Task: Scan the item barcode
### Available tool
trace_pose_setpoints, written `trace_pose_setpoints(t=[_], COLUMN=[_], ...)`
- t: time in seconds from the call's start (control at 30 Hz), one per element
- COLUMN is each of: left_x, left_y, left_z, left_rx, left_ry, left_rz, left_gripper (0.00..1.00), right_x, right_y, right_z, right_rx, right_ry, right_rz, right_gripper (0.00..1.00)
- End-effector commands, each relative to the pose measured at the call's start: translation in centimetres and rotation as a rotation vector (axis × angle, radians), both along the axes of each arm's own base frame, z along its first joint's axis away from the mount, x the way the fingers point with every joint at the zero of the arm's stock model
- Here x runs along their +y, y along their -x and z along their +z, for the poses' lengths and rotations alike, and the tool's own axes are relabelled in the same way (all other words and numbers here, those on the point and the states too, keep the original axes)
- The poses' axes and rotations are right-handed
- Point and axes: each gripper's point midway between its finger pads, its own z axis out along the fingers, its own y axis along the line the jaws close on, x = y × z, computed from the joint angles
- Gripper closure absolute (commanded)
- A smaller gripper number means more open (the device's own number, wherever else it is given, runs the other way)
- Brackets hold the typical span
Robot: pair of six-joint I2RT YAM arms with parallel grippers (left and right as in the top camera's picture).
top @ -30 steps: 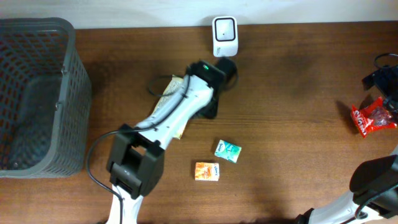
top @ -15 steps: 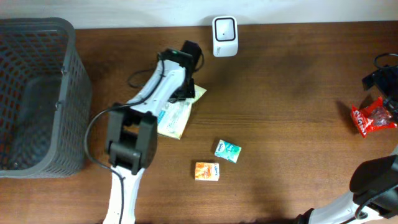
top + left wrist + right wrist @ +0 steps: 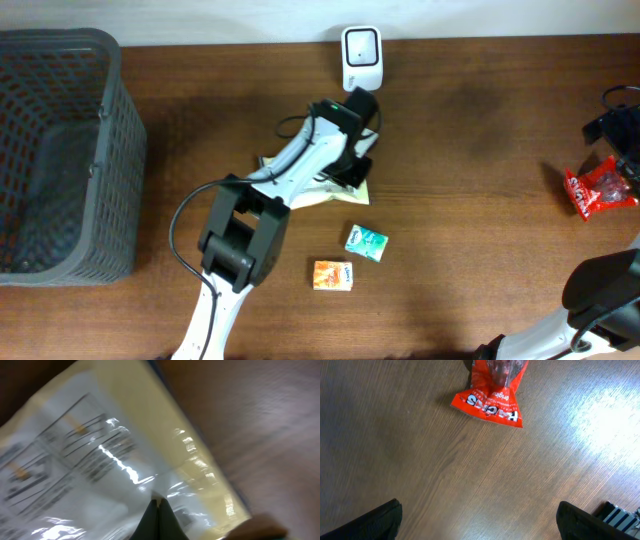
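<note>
A pale yellow packet (image 3: 349,193) with clear film and printed lines fills the left wrist view (image 3: 115,455). My left gripper (image 3: 159,502) is shut on it, pinching the film between its tips. Seen from overhead, that gripper (image 3: 357,160) sits just below the white barcode scanner (image 3: 360,55) at the table's back edge, with the packet partly hidden under the arm. My right gripper (image 3: 480,522) stands open above bare wood at the far right, its fingers (image 3: 382,520) wide apart. A red snack packet (image 3: 492,392) lies just ahead of it.
A grey mesh basket (image 3: 60,150) stands at the left. A small teal box (image 3: 366,242) and a small orange box (image 3: 333,275) lie in front of the left arm. The red packet (image 3: 598,190) lies near the right edge.
The left gripper has shut. Its arm swung left and then back right toward the scanner, and the yellow packet moved right with it. The right arm has not moved.
</note>
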Motion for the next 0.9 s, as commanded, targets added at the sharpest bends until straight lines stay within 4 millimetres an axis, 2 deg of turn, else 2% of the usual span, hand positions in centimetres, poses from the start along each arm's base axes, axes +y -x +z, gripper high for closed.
trace_pose_setpoints(t=[0.0,0.1,0.17,0.2,0.23,0.27,0.33,0.37,0.43,0.53,0.67,0.7,0.77,0.87], left_x=[-1.9,-2.0,-1.4,-0.7,1.1,2.4,4.0,4.7,5.5,6.1,6.1,6.2,6.3,5.1], left_y=[0.5,-0.3,-1.4,-2.2,-3.0,-3.1,-2.5,-1.9,-0.8,0.7,1.6,2.0,2.8,4.2], left_z=[-0.4,1.4,4.4,6.4,10.2,12.0,13.8,13.9,13.2,10.9,5.8,3.7,1.9,-0.3], left_rx=[-0.007,-0.038,-0.059,-0.076,-0.108,-0.112,-0.084,-0.049,0.011,0.104,0.169,0.189,0.225,0.288], left_ry=[0.049,0.047,0.051,0.047,0.023,0.009,-0.002,-0.010,-0.044,-0.100,-0.148,-0.160,-0.159,-0.095], left_rz=[-0.124,-0.128,-0.107,-0.088,-0.034,-0.004,0.030,0.058,0.103,0.146,0.171,0.182,0.181,0.180], left_gripper=[1.00,1.00,1.00,1.00,1.00,1.00,1.00,1.00,1.00,1.00,1.00,1.00,1.00,1.00], right_x=[0.2,0.2,0.2,0.2,0.2,0.2,0.2,0.2,0.2,0.2,0.2,0.2,0.2,0.2], right_y=[-0.1,-0.1,-0.1,-0.1,-0.1,-0.1,-0.1,-0.1,-0.1,-0.1,-0.1,-0.1,-0.1,-0.1], right_z=[0.0,0.0,0.0,0.0,0.0,0.0,0.0,0.0,0.0,0.0,0.0,0.0,0.0,0.0], right_rx=[0.001,0.001,0.001,0.001,0.001,0.001,0.001,0.001,0.001,0.001,0.001,0.001,0.001,0.001], right_ry=[-0.002,-0.002,-0.002,-0.002,-0.002,-0.002,-0.002,-0.002,-0.002,-0.002,-0.002,-0.002,-0.002,-0.002], right_rz=[0.002,0.002,0.003,0.003,0.003,0.003,0.002,0.002,0.002,0.002,0.002,0.002,0.002,0.002], right_gripper=[0.02,0.02,0.02,0.02,0.02,0.02,0.02,0.02,0.02,0.02,0.02,0.02,0.02,0.02])
